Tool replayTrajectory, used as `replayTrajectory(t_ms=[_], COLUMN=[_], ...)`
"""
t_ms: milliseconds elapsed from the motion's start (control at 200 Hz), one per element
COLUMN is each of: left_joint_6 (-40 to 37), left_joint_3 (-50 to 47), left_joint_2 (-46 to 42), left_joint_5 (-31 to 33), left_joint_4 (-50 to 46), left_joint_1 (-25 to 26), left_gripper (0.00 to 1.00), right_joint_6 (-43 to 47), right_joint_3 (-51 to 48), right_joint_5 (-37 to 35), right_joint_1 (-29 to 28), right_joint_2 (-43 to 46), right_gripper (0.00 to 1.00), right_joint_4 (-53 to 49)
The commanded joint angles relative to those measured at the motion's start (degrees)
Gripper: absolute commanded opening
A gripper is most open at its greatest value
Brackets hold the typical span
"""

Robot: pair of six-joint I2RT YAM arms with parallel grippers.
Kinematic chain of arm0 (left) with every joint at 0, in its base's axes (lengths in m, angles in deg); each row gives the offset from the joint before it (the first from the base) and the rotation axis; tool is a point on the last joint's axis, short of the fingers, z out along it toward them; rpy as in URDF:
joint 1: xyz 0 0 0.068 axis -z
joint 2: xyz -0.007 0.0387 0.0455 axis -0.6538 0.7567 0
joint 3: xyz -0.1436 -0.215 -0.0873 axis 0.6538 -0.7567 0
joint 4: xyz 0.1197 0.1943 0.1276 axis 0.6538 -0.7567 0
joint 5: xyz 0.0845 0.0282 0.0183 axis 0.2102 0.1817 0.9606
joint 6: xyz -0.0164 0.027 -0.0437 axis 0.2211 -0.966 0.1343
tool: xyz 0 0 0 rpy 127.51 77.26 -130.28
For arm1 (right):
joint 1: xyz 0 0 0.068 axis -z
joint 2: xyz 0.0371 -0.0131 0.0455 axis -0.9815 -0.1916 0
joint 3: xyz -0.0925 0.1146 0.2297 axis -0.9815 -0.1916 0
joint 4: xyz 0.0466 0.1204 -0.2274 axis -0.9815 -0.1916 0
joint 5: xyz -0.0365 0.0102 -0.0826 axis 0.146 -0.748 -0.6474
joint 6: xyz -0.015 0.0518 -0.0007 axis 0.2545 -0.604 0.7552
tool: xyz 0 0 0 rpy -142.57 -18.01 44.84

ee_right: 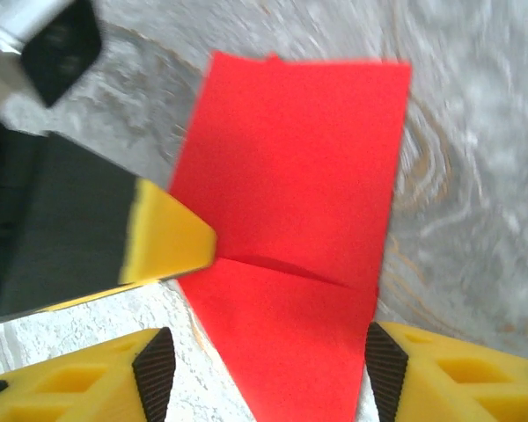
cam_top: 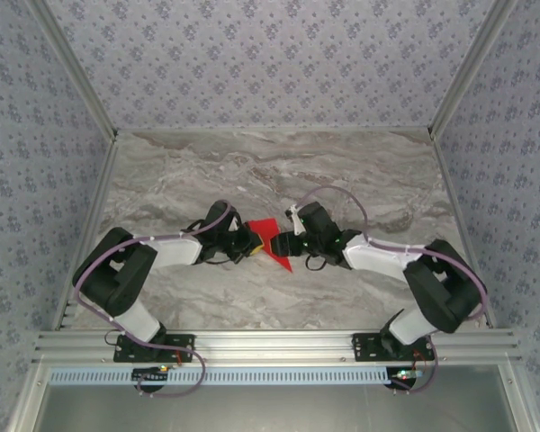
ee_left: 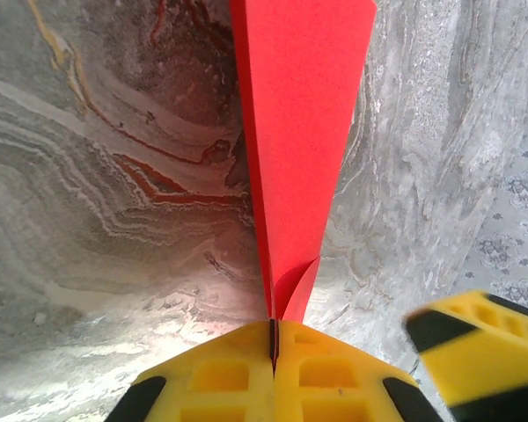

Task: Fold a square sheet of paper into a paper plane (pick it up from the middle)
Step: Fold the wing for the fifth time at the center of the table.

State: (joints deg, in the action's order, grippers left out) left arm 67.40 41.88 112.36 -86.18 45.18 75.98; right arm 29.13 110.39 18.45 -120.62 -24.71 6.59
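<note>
Left gripper [ee_left: 273, 332] is fully closed, pads pinched on the narrow end of the folded red paper [ee_left: 299, 132]. In its wrist view the paper runs edge-on into the seam between the pads, so how deep it sits is hidden. The paper widens away from the pinch and is cut off by the top of that frame. A blurred yellow-and-black finger [ee_left: 475, 347] sits at lower right, near the paper; can't tell if it touches. Right gripper [ee_right: 268, 374] has its jaws wide apart, straddling the paper with nothing clamped. There's a clear gap on the left pad's side; the paper's other edge runs close to the right pad [ee_right: 383, 360], contact unclear. One crease line crosses the paper there; the layers under it are hidden. Overhead, the paper is mid marble table [cam_top: 360, 171], between the two grippers, which meet nose to nose. The fingers are too small to read there, and I can't tell whether the paper is lifted or resting.
</note>
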Motion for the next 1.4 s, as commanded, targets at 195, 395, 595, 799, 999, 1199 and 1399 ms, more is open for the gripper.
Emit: replayTrajectory(t_ms=[195, 395, 595, 799, 999, 1199, 1399], left_joint_6=[0.2, 0.2, 0.5, 0.7, 0.7, 0.8, -1.9], left_joint_3=[2.7, 3.1, 3.2, 3.2, 3.2, 3.2, 4.0], left_joint_2=[-1.8, -2.2, -2.1, -2.2, -2.2, -2.3, -4.3], left_joint_5=[0.2, 0.2, 0.1, 0.2, 0.2, 0.1, -0.4], left_joint_4=[-4.3, -4.9, -5.0, -5.1, -5.4, -5.4, -9.0], left_joint_1=[0.5, 0.4, 0.5, 0.6, 0.6, 0.6, -1.9], left_gripper=[0.0, 0.0, 0.0, 0.0, 0.0, 0.0, 0.07], right_joint_6=[25.1, 35.3, 38.6, 39.7, 41.0, 41.0, 38.1], right_joint_3=[-6.4, -7.9, -7.2, -6.8, -6.6, -6.4, -7.4], right_joint_5=[-18.4, -25.7, -28.3, -30.1, -30.8, -30.9, -25.0], right_joint_1=[-9.2, -14.2, -15.4, -15.9, -15.9, -15.7, -14.3], right_joint_2=[4.1, -0.5, -6.0, -10.1, -12.2, -13.1, -11.0], right_gripper=[0.7, 0.69, 0.64, 0.51, 0.38, 0.25, 0.07], right_joint_4=[7.8, 15.1, 19.7, 23.0, 25.4, 26.3, 25.1])
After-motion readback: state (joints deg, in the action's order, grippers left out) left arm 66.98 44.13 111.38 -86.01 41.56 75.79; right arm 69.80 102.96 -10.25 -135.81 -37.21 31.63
